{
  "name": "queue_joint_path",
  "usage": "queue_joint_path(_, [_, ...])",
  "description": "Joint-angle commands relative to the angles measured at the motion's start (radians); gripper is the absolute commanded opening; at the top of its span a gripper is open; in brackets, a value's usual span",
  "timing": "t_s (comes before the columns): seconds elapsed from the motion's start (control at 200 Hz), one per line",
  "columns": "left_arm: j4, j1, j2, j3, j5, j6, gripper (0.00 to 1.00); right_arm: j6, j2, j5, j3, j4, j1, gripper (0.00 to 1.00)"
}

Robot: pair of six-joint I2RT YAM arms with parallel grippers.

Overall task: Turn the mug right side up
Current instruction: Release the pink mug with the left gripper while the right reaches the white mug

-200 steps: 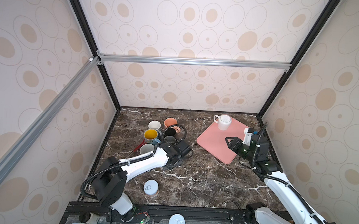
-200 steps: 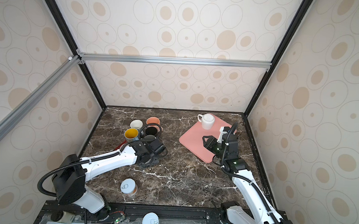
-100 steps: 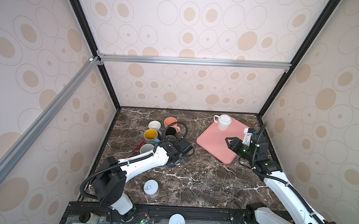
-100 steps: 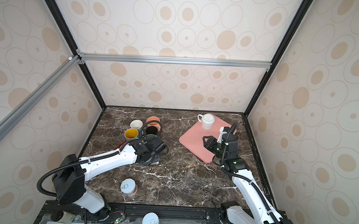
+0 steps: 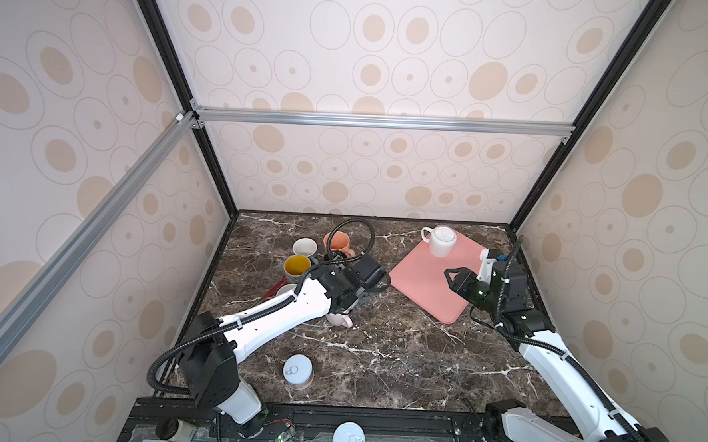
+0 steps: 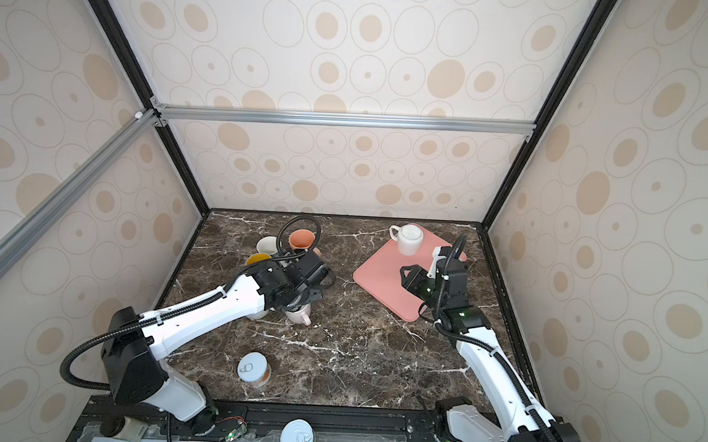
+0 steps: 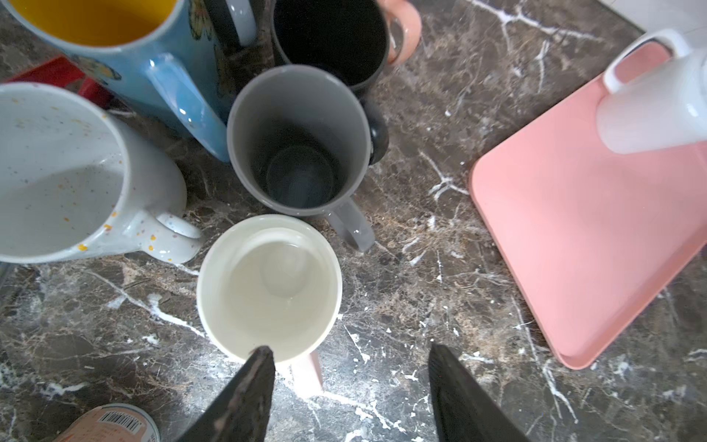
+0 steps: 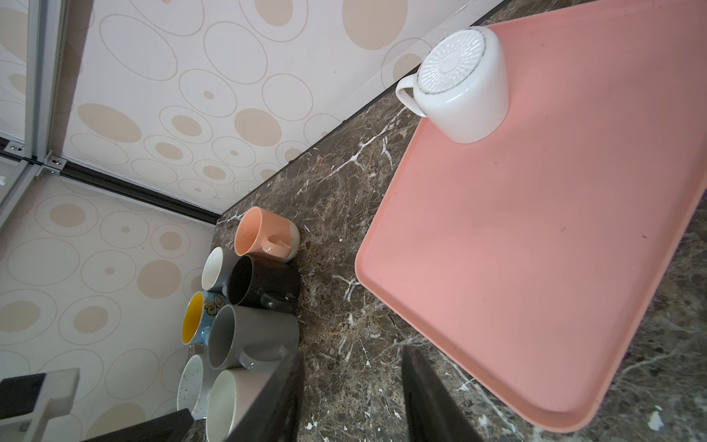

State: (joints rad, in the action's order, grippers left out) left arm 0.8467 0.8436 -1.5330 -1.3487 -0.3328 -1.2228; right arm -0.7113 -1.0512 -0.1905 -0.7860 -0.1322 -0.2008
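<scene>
Left claw [image 7: 350, 347] has opened wider, empty, just above the upright pink mug [image 7: 269, 287].

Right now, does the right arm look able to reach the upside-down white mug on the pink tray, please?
Probably yes: the right gripper hangs open by the pink tray, facing the white mug, with only bare tray between them.

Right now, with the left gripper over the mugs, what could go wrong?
The fingers of the left gripper are clear of the rim of the cream ceramic mug; coming down askew could knock it into the grey mug.
The white upside-down mug sits at the pink tray's far corner; a sideways nudge could push it off.
</scene>
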Motion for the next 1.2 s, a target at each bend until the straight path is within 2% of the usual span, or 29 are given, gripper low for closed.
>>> queue_joint_path(0.0, [0.050, 0.002, 0.041, -0.006, -0.055, 0.022, 0.65, 0.013, -0.027, 0.013, -0.038, 0.001, 0.004, 0.45])
queue_joint_path(0.15, [-0.020, 0.002, 0.070, 0.007, -0.049, 0.069, 0.64, 0.031, -0.078, 0.027, -0.079, -0.010, 0.004, 0.45])
queue_joint_path(0.31, [-0.117, -0.011, 0.071, -0.032, -0.055, 0.260, 0.63, 0.097, -0.175, 0.105, -0.189, -0.096, 0.017, 0.46])
queue_joint_path(0.6, [-0.437, -0.125, 0.019, -0.048, 0.124, 0.577, 0.70, 0.151, -0.503, 0.121, -0.483, -0.230, 0.108, 0.47])
queue_joint_path(0.805, [-0.611, -0.213, -0.101, -0.092, 0.268, 0.695, 0.70, 0.155, -0.761, 0.119, -0.738, -0.358, 0.143, 0.48])
queue_joint_path(0.915, [-0.665, -0.238, -0.208, -0.165, 0.343, 0.744, 0.69, 0.159, -0.872, 0.128, -0.862, -0.403, 0.147, 0.48])
queue_joint_path(1.06, [-0.629, -0.245, -0.367, -0.329, 0.445, 0.821, 0.69, 0.177, -0.996, 0.157, -1.006, -0.449, 0.152, 0.49])
queue_joint_path(1.195, [-0.581, -0.246, -0.479, -0.455, 0.482, 0.890, 0.69, 0.202, -1.070, 0.156, -1.098, -0.458, 0.154, 0.49])
